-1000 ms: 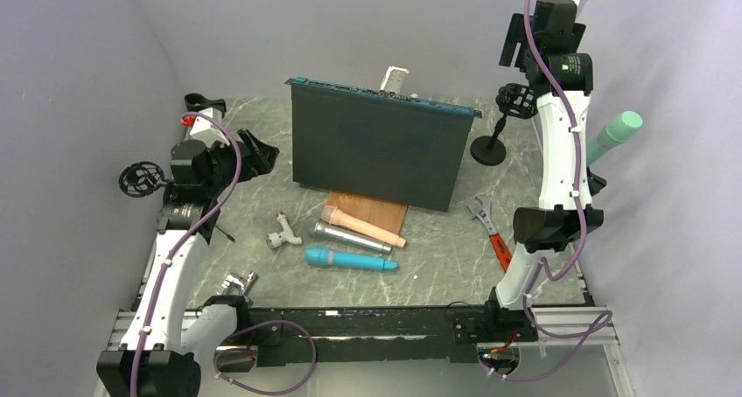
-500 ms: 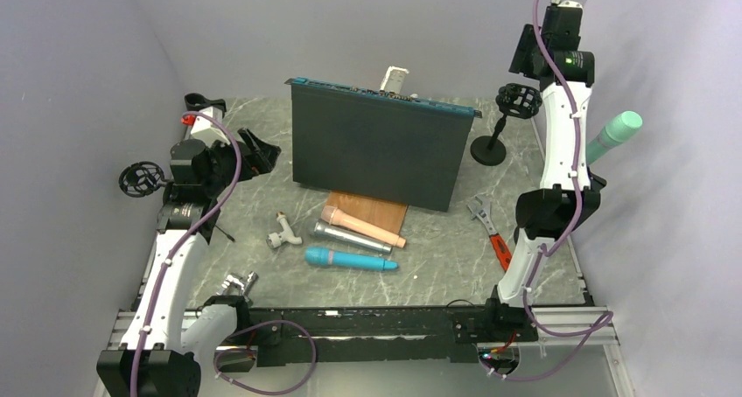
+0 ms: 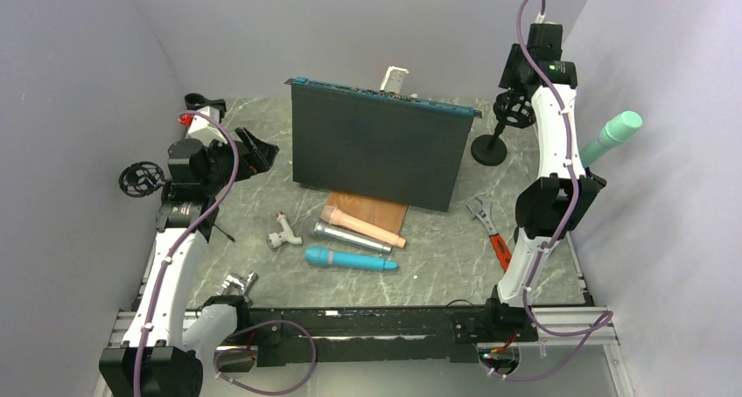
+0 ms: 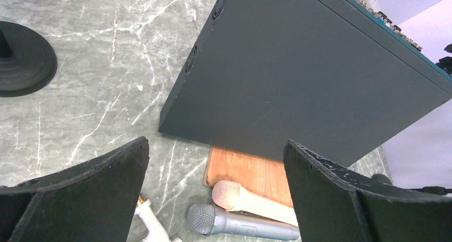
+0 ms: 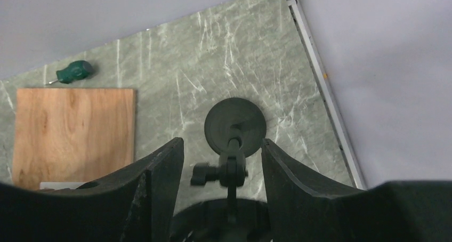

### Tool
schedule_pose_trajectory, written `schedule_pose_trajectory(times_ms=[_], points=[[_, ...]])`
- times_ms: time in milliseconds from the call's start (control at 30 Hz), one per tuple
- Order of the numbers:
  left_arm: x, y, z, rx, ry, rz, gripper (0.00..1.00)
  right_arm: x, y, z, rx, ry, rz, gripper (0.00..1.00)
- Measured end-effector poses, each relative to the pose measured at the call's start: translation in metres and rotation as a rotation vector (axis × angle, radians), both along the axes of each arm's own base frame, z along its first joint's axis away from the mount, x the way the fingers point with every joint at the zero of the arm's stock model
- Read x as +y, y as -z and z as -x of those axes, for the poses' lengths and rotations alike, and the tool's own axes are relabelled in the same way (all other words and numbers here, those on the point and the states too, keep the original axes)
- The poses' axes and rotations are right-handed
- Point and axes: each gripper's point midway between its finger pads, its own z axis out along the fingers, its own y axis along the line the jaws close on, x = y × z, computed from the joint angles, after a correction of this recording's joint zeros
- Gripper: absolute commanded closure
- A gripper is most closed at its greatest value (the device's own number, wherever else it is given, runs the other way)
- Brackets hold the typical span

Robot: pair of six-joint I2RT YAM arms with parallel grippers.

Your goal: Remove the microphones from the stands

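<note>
A black stand (image 3: 488, 149) rises at the back right, topped by a ring-shaped shock mount (image 3: 510, 110). My right gripper (image 3: 516, 89) has come down over that mount, and its fingers (image 5: 160, 178) press on either side of the ring (image 5: 229, 220), above the round base (image 5: 235, 126). I cannot tell whether anything sits in the ring. A mint-green microphone (image 3: 612, 135) tilts up by the right wall, its lower end hidden behind the right arm. My left gripper (image 4: 216, 146) hangs open and empty at the left (image 3: 258, 152).
A dark box (image 3: 376, 148) stands mid-table, with a wooden board (image 3: 376, 209) in front of it. Pink (image 3: 360, 227), silver (image 3: 350, 237) and blue (image 3: 350, 259) microphones lie there. A white fitting (image 3: 283, 233), a red-handled wrench (image 3: 490, 231) and another shock-mount stand (image 3: 140, 180) are nearby.
The right gripper came down from above onto the stand's shock mount and narrowed its jaws around it. The mount shifted slightly. The left arm stayed still.
</note>
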Motion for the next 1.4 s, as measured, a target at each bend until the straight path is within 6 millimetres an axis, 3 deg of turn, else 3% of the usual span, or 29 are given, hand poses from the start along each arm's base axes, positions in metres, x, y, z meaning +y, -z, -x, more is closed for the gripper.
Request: schedule_pose_trajectory(times_ms=[133,400,533,600,767,867,1100,1400], points=[[0.0,0.001,-0.001,0.004,0.001,0.001,0.01,-0.002,0.015,-0.001,0.025,0.008,0.004,0.48],[0.0,0.001,-0.001,0.004,0.001,0.002,0.01,-0.004,0.013,-0.007,0.005,0.013,0.007,0.47],[0.0,0.001,0.0,0.004,0.004,0.003,0.01,-0.008,0.012,-0.009,0.0,0.02,0.003,0.27],[-0.001,0.001,0.0,0.004,0.006,0.004,0.01,-0.01,0.011,-0.008,0.004,0.025,-0.001,0.22],[-0.003,0.002,-0.002,0.007,0.017,0.008,0.01,-0.013,-0.013,-0.005,-0.03,0.034,-0.003,0.05],[-0.003,0.002,-0.003,0.005,0.02,0.01,0.01,-0.013,-0.028,0.0,-0.059,0.036,-0.005,0.01],[-0.004,0.0,-0.003,0.001,0.025,0.021,0.01,-0.004,-0.05,0.03,-0.061,0.016,-0.034,0.05],[-0.008,0.0,-0.002,0.002,0.039,0.037,0.01,-0.01,-0.079,0.102,-0.098,0.103,-0.007,0.23]])
